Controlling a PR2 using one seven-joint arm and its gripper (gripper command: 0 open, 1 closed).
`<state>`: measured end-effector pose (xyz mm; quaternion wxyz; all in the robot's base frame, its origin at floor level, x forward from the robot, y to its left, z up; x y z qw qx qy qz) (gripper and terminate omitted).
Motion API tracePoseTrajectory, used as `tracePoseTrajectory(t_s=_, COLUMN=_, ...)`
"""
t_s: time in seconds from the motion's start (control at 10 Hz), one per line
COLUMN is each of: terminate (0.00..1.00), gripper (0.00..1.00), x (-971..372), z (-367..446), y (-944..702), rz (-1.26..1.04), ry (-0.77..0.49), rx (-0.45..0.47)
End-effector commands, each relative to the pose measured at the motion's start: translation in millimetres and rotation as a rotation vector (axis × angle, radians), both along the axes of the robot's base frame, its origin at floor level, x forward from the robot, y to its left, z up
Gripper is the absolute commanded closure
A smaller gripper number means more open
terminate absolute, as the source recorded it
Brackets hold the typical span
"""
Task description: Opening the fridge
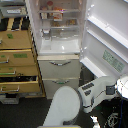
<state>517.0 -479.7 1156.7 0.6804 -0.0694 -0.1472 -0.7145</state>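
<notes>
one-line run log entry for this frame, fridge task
fridge: upper door swung open to exterior view's right | shelves visible | two lower drawers shut | arm low at right, clear of fridge | gripper: partly in view

You have a dark floor [20, 114] under everything, and on it stands the tall white fridge [59, 67], its large upper door [107, 35] swung wide toward the exterior view's right and its white inner shelves [59, 22] carrying small items too blurred to name. Just beside the fridge, on the exterior view's left, the tan wooden drawer cabinet [20, 62] stands on the same floor, with a pale low object [10, 98] at its foot.
</notes>
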Motion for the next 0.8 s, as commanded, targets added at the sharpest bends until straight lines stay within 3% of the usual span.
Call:
tracePoseTrajectory(t_s=0.1, terminate=0.0, gripper=0.0, x=73, z=-76, y=-284, rz=-0.195, ry=0.053, rx=-0.066)
tracePoseTrajectory(t_s=0.4, terminate=0.0, gripper=0.0, x=84, z=-104, y=21, rz=-0.155, ry=0.031, rx=-0.035)
tracePoseTrajectory(t_s=0.6, terminate=0.0, gripper=0.0, x=117, z=-152, y=216, rz=0.035, ry=0.08, rx=0.033)
tracePoseTrajectory(t_s=0.7, terminate=0.0, gripper=0.0, x=153, z=-158, y=379, rz=0.26, ry=0.191, rx=0.024)
tracePoseTrajectory(t_s=0.8, terminate=0.0, gripper=0.0, x=148, z=-161, y=453, rz=0.34, ry=0.197, rx=0.033)
